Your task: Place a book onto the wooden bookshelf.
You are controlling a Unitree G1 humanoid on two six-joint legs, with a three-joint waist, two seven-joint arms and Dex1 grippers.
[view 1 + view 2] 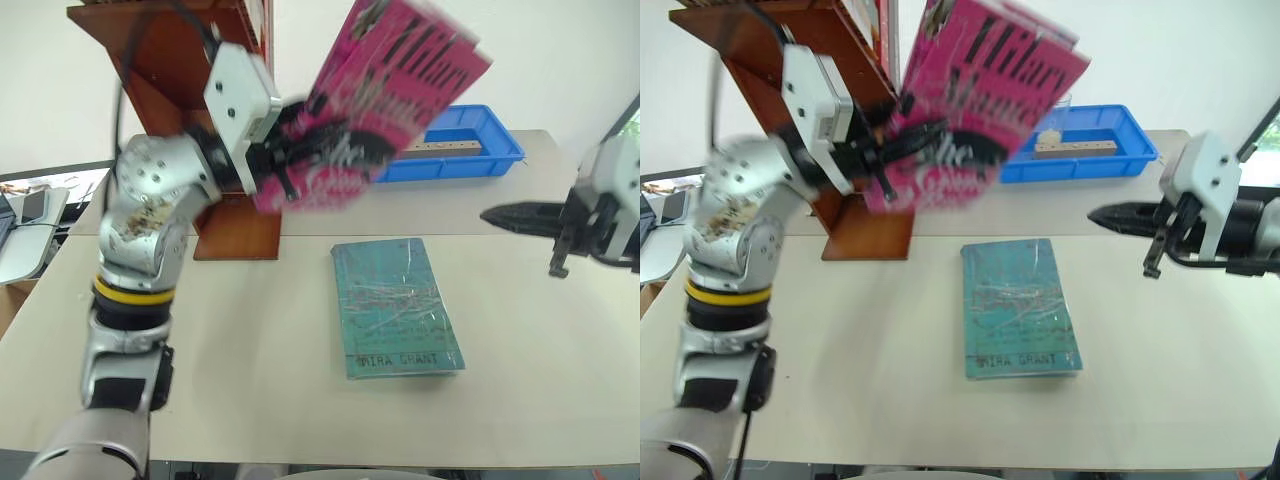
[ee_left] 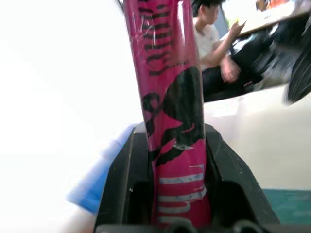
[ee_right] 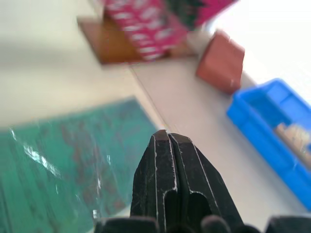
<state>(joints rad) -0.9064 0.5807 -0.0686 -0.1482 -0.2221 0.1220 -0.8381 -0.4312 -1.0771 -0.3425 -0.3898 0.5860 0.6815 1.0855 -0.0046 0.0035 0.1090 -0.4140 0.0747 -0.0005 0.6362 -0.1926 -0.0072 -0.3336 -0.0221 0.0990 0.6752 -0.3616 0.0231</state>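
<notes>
- Tilting in the air, the book (image 1: 385, 90) is clamped at its lower edge by the left gripper (image 1: 300, 150), just beside the wooden bookshelf (image 1: 165, 60) and above the table (image 1: 250, 340).
- Well apart from the bookshelf, the right gripper (image 1: 1120, 215) hangs with its fingers pressed together, holding nothing.
- Between them a teal book (image 1: 397, 305) lies flat.
- Behind it, a blue tray (image 1: 470, 145) sits at the table's far edge.
</notes>
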